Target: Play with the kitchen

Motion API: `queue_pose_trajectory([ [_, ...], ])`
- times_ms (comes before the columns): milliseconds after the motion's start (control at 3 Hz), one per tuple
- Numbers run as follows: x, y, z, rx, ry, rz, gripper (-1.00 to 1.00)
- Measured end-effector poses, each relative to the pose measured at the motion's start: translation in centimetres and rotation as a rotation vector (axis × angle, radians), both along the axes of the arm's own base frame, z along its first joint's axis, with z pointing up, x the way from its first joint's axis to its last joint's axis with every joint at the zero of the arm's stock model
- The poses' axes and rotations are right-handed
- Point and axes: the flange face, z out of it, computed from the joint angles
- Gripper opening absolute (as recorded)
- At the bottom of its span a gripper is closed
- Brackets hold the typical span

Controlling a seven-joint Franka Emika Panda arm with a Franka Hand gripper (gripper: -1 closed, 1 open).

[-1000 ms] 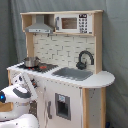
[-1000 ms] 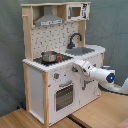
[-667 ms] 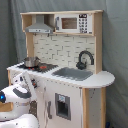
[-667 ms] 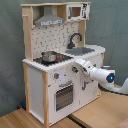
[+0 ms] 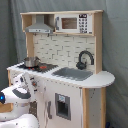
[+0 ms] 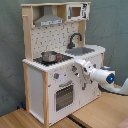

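Observation:
The kitchen [image 5: 65,50] [image 6: 37,85] is a tall white and light-wood toy with a range hood [image 5: 40,27], a microwave [image 5: 72,23], a black faucet [image 5: 85,59] [image 6: 75,39] and a grey sink [image 5: 74,74] [image 6: 82,50]. A small metal pot [image 5: 31,61] [image 6: 49,56] stands on the stovetop. My gripper [image 5: 31,82] [image 6: 76,67] is at the kitchen's front panel just below the counter edge, beside the knobs [image 6: 56,76] and above the oven door [image 6: 64,95]. Whether it touches a knob is unclear.
A grey curtain [image 5: 115,60] hangs behind the kitchen. The kitchen stands on a wooden surface [image 6: 30,120]. My white arm [image 6: 105,77] reaches in from the second exterior view's right. A grey dispenser panel [image 5: 62,106] sits on the cabinet front under the sink.

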Motion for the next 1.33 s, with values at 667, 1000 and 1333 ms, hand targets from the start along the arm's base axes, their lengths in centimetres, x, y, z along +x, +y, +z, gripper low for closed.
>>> queue_pose_trajectory([
  [667, -2.3, 2.0, 1.1, -0.077, -0.036, 0.066, 1.0],
  [1000, -3.3, 2.0, 1.6, -0.135, -0.037, 0.038, 1.0],
  [1333, -4.5, 1.9, 1.6, -0.138, -0.021, -0.008, 1.0],
])
